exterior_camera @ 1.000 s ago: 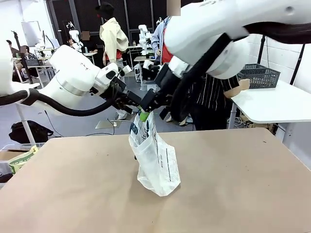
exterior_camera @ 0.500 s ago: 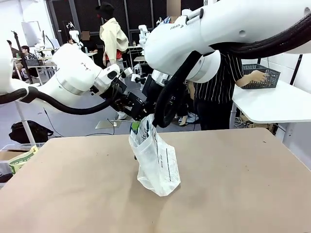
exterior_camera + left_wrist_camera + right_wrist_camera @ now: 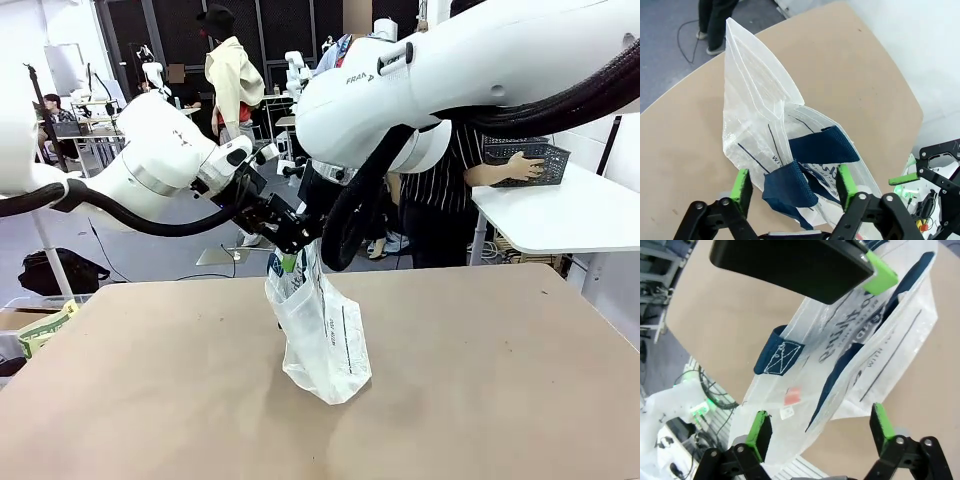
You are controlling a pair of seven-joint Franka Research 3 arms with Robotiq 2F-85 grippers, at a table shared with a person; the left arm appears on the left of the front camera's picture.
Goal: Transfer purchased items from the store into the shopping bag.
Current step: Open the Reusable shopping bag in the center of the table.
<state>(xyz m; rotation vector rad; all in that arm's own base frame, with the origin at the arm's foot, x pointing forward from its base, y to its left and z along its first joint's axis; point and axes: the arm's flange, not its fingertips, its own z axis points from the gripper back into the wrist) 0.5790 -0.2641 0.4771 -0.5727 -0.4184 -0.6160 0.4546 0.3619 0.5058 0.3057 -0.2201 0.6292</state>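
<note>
Straddling the shopping bag [image 3: 325, 340] mid-table with left gripper [image 3: 793, 182] and right gripper [image 3: 820, 427] both spread wide, pinching nothing, so risking a slump and a shut mouth, with the slotted basket [image 3: 555, 158] well off, far right.

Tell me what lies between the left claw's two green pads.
The navy strap handles and rim of the shopping bag, in the left wrist view.
</note>
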